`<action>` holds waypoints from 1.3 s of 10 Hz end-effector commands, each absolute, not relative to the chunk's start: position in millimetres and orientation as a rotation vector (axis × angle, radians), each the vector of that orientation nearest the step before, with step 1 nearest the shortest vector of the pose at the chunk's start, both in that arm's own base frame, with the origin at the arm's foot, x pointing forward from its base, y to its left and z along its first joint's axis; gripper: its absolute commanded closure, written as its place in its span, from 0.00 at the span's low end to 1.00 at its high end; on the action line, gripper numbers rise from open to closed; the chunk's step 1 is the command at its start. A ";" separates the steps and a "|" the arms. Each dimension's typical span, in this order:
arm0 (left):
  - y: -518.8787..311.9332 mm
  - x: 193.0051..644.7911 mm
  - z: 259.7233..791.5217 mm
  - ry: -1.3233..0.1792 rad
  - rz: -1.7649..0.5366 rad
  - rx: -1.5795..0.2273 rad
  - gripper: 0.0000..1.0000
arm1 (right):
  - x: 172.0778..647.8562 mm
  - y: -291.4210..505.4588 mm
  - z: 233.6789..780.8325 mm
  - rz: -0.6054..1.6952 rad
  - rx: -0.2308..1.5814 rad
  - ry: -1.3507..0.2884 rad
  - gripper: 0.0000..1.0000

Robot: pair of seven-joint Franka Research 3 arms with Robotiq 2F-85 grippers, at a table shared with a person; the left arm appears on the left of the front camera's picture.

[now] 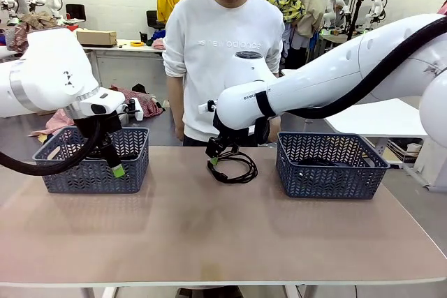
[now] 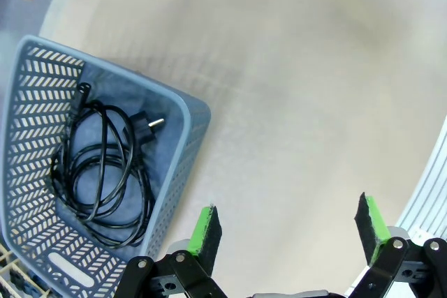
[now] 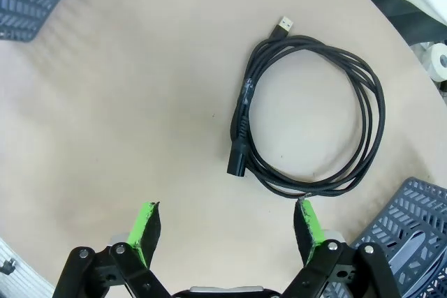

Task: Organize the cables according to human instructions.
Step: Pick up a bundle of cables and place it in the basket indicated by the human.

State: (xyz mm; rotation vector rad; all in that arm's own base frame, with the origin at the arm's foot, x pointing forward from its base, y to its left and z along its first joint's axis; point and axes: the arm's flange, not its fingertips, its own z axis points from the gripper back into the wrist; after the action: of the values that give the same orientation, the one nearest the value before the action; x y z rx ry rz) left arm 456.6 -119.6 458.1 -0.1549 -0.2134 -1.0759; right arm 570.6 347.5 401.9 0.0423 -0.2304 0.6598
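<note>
Two grey-blue plastic baskets with a leaf-pattern lattice stand on the table. The left basket (image 1: 91,162) sits near the table's left far corner; the left wrist view shows one coiled black cord (image 2: 101,172) lying flat on its floor, a round plug at the upper edge of the coil. The right basket (image 1: 330,165) stands toward the right far side, and dark cable loops (image 1: 328,161) show through and above its rim, though how many I cannot tell.

Between the baskets, a loose cable (image 3: 311,120) lies coiled in a ring on the bare tabletop, one plug pointing away from the coil, the other lying along its outer edge.

The right gripper (image 3: 228,227) hangs just above this coil with its jaws wide apart, holding nothing. The left gripper (image 2: 288,227) hovers beside the left basket, jaws also spread and empty.

The table (image 1: 209,235) is pale beige. A person in a white sweatshirt (image 1: 220,54) stands at the far edge, with workbenches and clutter behind.
</note>
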 end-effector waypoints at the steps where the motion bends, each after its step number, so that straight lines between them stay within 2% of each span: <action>1: -115.7 456.0 458.9 -0.206 -1.077 -0.154 0.00 | 567.7 346.0 402.1 0.660 0.042 -0.237 0.00; 4: -115.7 456.0 458.9 -0.206 -1.077 -0.154 0.00 | 570.5 347.5 401.8 0.660 0.042 -0.230 0.00; 9: -115.7 456.0 458.9 -0.206 -1.077 -0.154 0.00 | 599.5 368.8 372.1 0.495 0.048 -0.192 0.00; 13: -115.7 456.0 458.9 -0.206 -1.077 -0.154 0.00 | 612.3 382.0 345.1 0.460 0.004 -0.215 0.00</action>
State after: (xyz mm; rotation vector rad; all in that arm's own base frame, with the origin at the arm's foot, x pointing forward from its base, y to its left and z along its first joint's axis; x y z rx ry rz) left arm 456.6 -119.5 458.1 -0.1549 -0.2134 -1.0758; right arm 604.2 373.7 344.7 0.0549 -0.1851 0.4936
